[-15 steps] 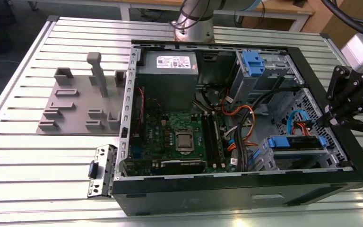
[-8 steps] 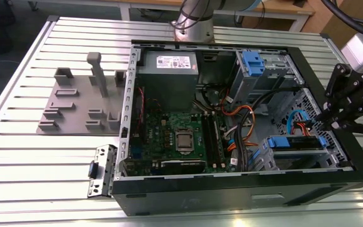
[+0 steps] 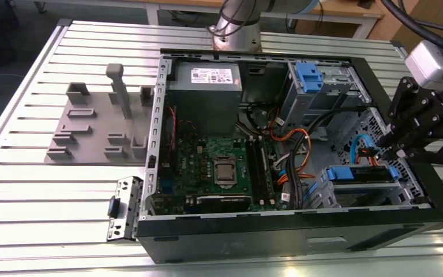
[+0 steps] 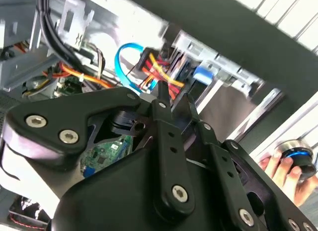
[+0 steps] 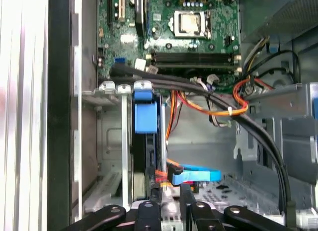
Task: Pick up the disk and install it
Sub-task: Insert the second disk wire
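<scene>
The disk [image 3: 362, 174], with its blue carrier frame, sits in the drive bay at about four o'clock inside the open computer case [image 3: 406, 222] in the exterior view. The gripper [image 3: 397, 151] hangs just beside it; it looks nearly closed, but I cannot tell surely

It looked like a robotics lab or workshop: an opened computer case [image 3: 299, 231] lay on a slotted aluminium table [image 3: 44, 208], with a grey fixture [image 3: 90, 133] and wooden benches [image 3: 345, 14] nearby.
</scene>
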Motion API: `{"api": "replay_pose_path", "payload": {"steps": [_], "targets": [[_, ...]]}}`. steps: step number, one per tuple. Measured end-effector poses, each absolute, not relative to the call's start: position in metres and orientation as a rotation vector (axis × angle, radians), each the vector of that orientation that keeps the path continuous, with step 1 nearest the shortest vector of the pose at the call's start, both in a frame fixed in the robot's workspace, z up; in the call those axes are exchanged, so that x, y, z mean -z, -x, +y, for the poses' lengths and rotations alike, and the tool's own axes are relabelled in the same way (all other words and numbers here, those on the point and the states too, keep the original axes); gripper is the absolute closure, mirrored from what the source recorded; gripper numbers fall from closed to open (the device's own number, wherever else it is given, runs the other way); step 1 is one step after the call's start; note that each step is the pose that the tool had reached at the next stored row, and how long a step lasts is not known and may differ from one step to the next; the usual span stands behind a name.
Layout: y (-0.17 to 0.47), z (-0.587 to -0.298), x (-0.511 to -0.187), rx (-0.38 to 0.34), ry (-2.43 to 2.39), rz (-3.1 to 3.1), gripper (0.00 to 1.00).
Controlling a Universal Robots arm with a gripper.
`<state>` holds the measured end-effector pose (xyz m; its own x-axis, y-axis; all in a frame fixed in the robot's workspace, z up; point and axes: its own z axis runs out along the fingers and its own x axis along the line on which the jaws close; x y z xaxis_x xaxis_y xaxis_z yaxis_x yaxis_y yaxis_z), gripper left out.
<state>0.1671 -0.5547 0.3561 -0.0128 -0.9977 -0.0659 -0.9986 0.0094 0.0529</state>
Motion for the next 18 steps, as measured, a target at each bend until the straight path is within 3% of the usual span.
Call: {"api": "replay_pose_path", "payload": {"steps": [18], "targets": [[-0.1622,-0.5547,-0.3543,-0.139,2.202,2.227,0.71]]}}
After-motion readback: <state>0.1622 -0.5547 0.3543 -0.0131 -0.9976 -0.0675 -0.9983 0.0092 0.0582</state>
